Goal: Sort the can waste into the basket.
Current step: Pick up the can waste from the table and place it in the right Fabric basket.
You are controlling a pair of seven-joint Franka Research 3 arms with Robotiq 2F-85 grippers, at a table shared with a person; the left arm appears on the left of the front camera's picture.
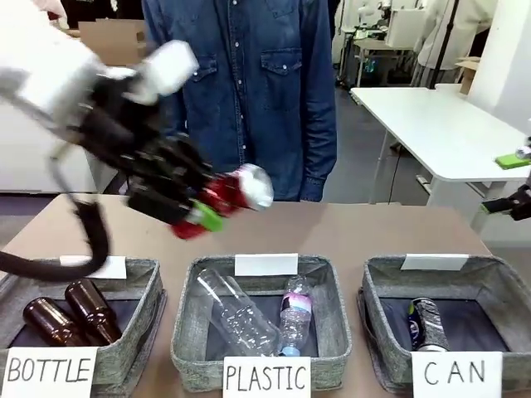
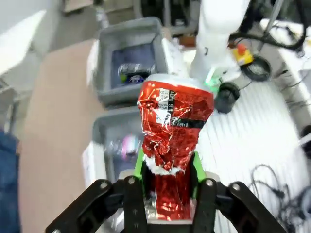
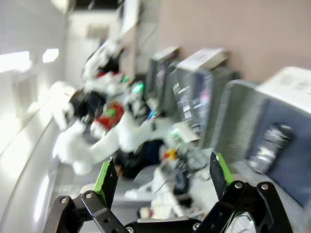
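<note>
My left gripper (image 1: 207, 205) is shut on a crumpled red can (image 1: 239, 191), held in the air above the table behind the middle basket. In the left wrist view the red can (image 2: 172, 121) stands between the green pads of this gripper (image 2: 167, 171). The grey "CAN" basket (image 1: 498, 275) sits at the front right with a dented silver and blue can (image 1: 425, 323) lying in it; the wrist view shows that basket (image 2: 103, 48) and can (image 2: 133, 73) ahead. My right gripper (image 3: 163, 177) is open and empty, at the far right edge (image 1: 509, 182).
The "PLASTIC" basket (image 1: 187, 290) in the middle holds clear bottles (image 1: 241, 315). The "BOTTLE" basket (image 1: 145, 286) at the left holds brown glass bottles (image 1: 70, 311). A person in a denim shirt (image 1: 249, 75) stands at the far side. A white table (image 1: 431, 124) stands at the back right.
</note>
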